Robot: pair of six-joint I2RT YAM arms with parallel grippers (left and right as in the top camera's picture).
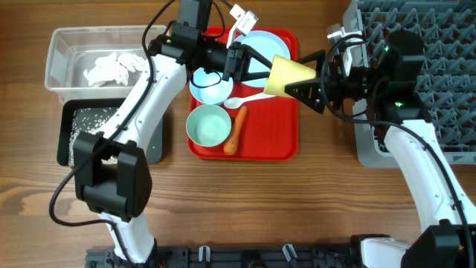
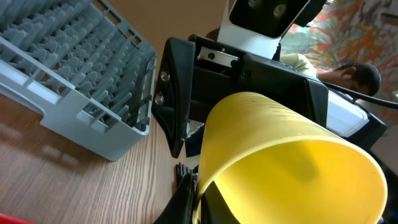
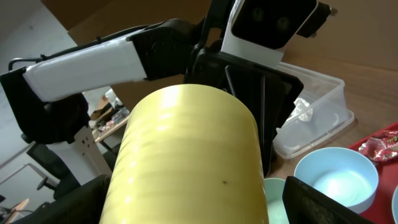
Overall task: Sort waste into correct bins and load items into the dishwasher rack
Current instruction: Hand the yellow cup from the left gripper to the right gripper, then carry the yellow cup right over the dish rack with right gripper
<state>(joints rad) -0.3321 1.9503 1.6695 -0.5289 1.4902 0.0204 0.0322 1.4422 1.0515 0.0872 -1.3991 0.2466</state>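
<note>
The small yellow cup (image 1: 286, 74) hangs in the air over the red tray's right edge. My left gripper (image 1: 262, 65) is shut on its rim, as the left wrist view (image 2: 198, 199) shows on the cup (image 2: 298, 162). My right gripper (image 1: 294, 77) is open, with a finger on each side of the cup's body (image 3: 186, 155) in the right wrist view (image 3: 193, 205). A pale blue bowl, a pale green bowl, the plate (image 1: 264, 45), the white spoon (image 1: 245, 99) and the carrot (image 1: 236, 130) lie on the tray. The grey rack (image 1: 416, 82) stands at the right.
The clear tub (image 1: 59, 45) at the far left holds white tissue (image 1: 111, 67). The black tub (image 1: 71, 119) below it holds rice grains (image 1: 89, 123). A red candy wrapper (image 3: 382, 146) lies on the red tray (image 1: 245, 149).
</note>
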